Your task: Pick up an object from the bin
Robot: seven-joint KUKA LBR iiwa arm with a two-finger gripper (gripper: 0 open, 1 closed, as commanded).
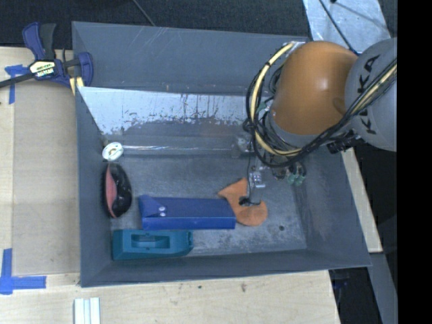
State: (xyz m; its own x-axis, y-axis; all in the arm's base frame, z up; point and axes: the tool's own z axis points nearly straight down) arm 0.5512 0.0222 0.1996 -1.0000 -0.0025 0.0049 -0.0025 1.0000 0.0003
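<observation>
Gripper (255,193) was placed low over the flat orange piece (247,212), right of centre in the bin (202,265), beside the blue block (185,212) | gripper's opening could not be told | closure, it was judged, should be centred on the piece, clear of the block.

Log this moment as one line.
gripper | over orange flat piece | piece lies right of blue box | grip: cannot tell

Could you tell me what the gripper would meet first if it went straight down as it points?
Probably the flat orange piece, right of the blue block; the gripper sits right over it, though the gap is unclear.
</observation>
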